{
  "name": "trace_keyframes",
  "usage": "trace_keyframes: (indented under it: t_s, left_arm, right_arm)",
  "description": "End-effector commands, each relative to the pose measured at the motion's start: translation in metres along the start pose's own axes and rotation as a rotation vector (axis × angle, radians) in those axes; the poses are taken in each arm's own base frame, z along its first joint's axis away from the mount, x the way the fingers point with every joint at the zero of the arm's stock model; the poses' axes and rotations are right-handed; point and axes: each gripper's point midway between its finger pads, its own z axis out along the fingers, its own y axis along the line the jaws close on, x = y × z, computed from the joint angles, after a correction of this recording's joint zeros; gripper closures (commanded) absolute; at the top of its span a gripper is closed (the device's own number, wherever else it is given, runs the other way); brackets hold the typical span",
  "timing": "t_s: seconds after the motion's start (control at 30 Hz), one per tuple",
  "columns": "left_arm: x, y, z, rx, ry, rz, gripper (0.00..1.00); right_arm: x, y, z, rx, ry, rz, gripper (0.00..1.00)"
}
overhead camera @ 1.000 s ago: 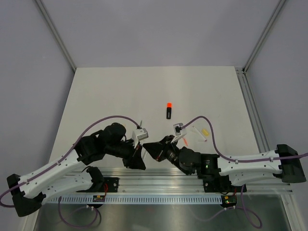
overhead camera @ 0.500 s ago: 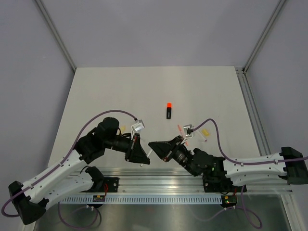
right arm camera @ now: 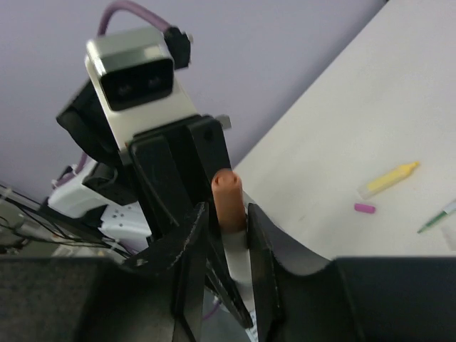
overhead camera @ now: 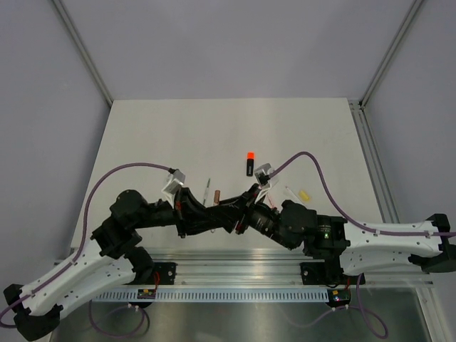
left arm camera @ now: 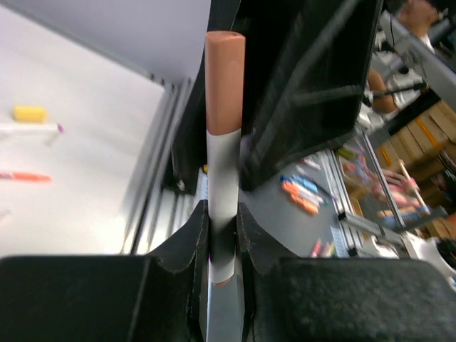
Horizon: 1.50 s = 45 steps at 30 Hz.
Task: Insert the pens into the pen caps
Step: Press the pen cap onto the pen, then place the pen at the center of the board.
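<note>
At the near edge of the pale white surface (overhead camera: 178, 135) the two arms meet nose to nose. The left gripper (left arm camera: 223, 222) is clenched on a thin white-barrelled pen (left arm camera: 221, 178). It grips low on the barrel, so the pen stands up past its fingertips. A short brownish-maroon plastic cap (left arm camera: 225, 82) sits on the upper end of the barrel. The right gripper (right arm camera: 226, 211) faces it from the other side and is released. Its two black fingers (right arm camera: 191, 242) flank the cap, and the right wrist view shows a thin gap on each side, so as far as can be seen they touch neither cap nor barrel.

Just beyond the left gripper a thin grey pen (overhead camera: 208, 191) lies on the surface. In the right wrist view, on the surface behind the left gripper, a pale yellow highlighter (right arm camera: 388, 178) lies with a tiny magenta piece (right arm camera: 365, 208) just beside it. What that piece is cannot be told.

On the surface past the right gripper, seen from the left wrist, lies an orange-red pen (left arm camera: 25, 176). Farther on is a thin white pen (left arm camera: 28, 129) with a purple end, and a small pale yellow cap (left arm camera: 28, 112) lies just beside it.

Farthest out, well beyond both grippers toward the middle of the surface, a stubby black highlighter (overhead camera: 249, 166) lies alone, its orange end pointing away from them.
</note>
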Motion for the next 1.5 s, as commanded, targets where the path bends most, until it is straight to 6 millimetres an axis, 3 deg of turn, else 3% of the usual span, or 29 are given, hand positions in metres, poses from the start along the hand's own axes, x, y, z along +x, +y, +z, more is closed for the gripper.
trace_keyframes:
  t_s: [0.0, 0.13, 0.3, 0.47, 0.63, 0.77, 0.87, 1.07, 1.33, 1.47]
  left_arm:
    - [-0.055, 0.003, -0.001, -0.038, -0.274, 0.105, 1.0]
    - [-0.043, 0.008, -0.004, -0.045, -0.269, 0.082, 1.0]
    - [-0.036, 0.011, -0.007, -0.06, -0.265, 0.084, 1.0]
    - [-0.038, 0.006, -0.011, -0.053, -0.269, 0.106, 1.0]
    - [-0.039, 0.004, -0.011, -0.04, -0.268, 0.117, 1.0]
    - [-0.037, 0.007, -0.008, -0.047, -0.258, 0.112, 1.0]
    - [-0.041, 0.012, -0.008, -0.075, -0.277, 0.113, 1.0]
    - [-0.046, 0.026, -0.003, -0.129, -0.291, 0.08, 1.0]
    - [-0.045, 0.03, 0.006, -0.114, -0.285, 0.059, 1.0]
    - [-0.045, 0.029, 0.006, -0.113, -0.278, 0.067, 1.0]
  right_arm:
    - [0.024, -0.005, -0.009, 0.052, 0.18, -0.095, 0.57]
    - [-0.013, 0.01, -0.005, 0.052, 0.132, -0.112, 0.41]
    - [-0.044, 0.033, -0.007, 0.003, 0.112, -0.151, 0.3]
    - [-0.064, 0.023, -0.017, 0.051, 0.104, -0.187, 0.18]
    - [-0.087, 0.019, -0.017, 0.06, 0.075, -0.21, 0.2]
    - [-0.082, 0.017, -0.01, 0.062, 0.096, -0.216, 0.24]
    - [-0.065, 0.01, -0.005, 0.075, 0.125, -0.203, 0.26]
    - [-0.023, -0.01, -0.001, 0.092, 0.204, -0.186, 0.42]
    - [-0.014, -0.022, 0.003, 0.113, 0.193, -0.184, 0.48]
    - [-0.013, -0.025, 0.004, 0.105, 0.183, -0.169, 0.56]
